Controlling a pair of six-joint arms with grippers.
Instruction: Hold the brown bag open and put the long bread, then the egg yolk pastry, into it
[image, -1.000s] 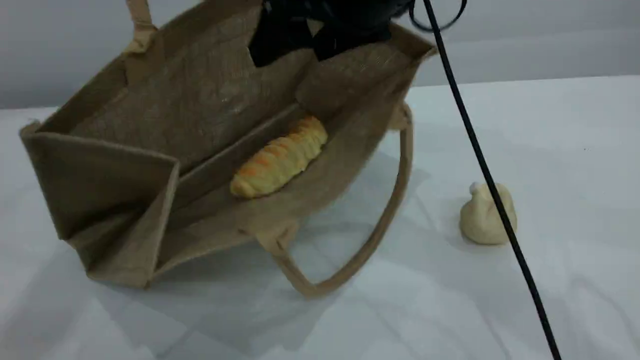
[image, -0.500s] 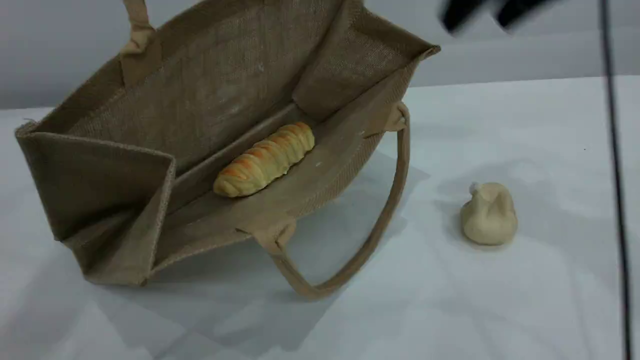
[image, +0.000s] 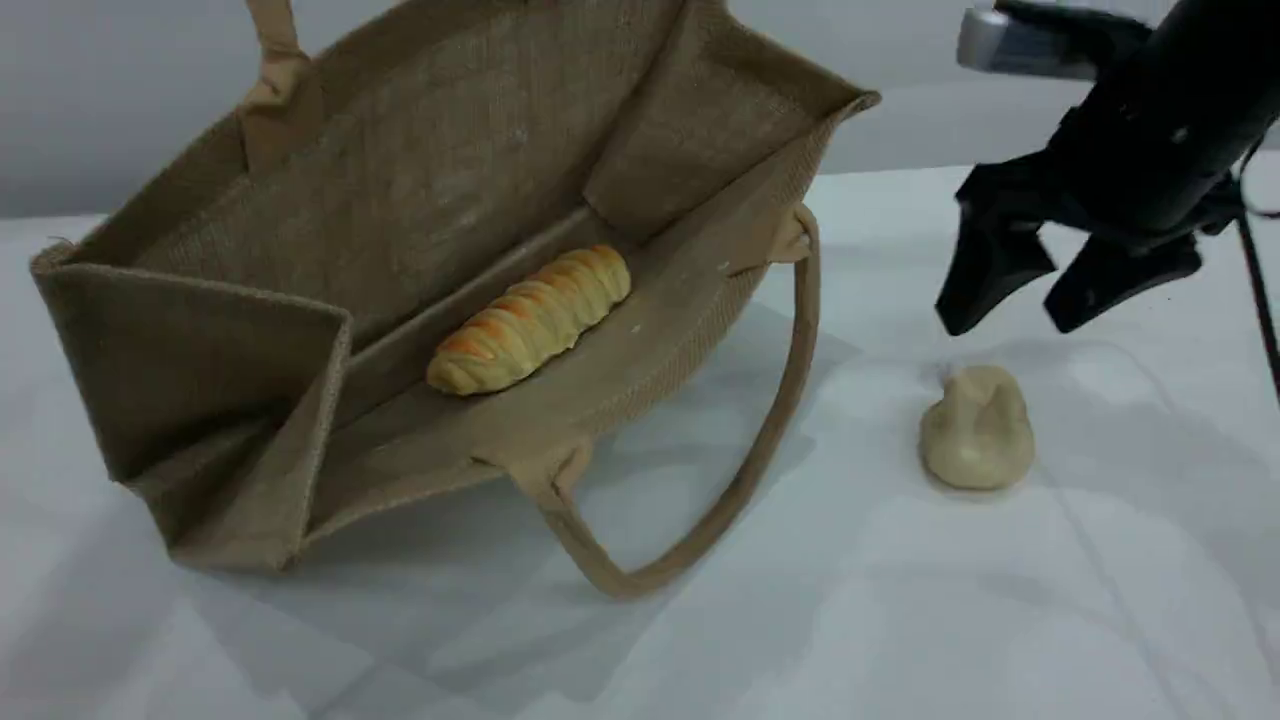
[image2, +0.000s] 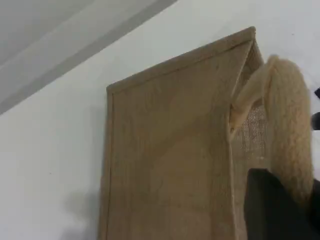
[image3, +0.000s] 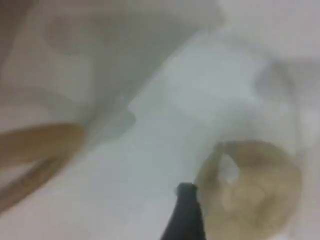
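Observation:
The brown bag (image: 440, 200) lies tilted on the white table with its mouth held wide open toward the camera. The long bread (image: 530, 320) rests inside it on the lower wall. In the left wrist view my left gripper (image2: 292, 200) is shut on the bag's beige upper handle (image2: 285, 125); in the scene view that handle (image: 275, 50) runs up out of the top edge. The egg yolk pastry (image: 978, 428) sits on the table right of the bag. My right gripper (image: 1005, 320) hangs open just above it, not touching. The blurred right wrist view shows the pastry (image3: 250, 195) beside one fingertip (image3: 186, 210).
The bag's lower handle (image: 770, 440) loops out over the table toward the pastry. A black cable (image: 1262, 300) hangs by the right arm. A grey wall (image: 1000, 120) stands behind the white table (image: 900, 620).
My right gripper left the bag's mouth, swung right and came down over the pastry. The long bread slid slightly left inside the bag. The bag stays held open.

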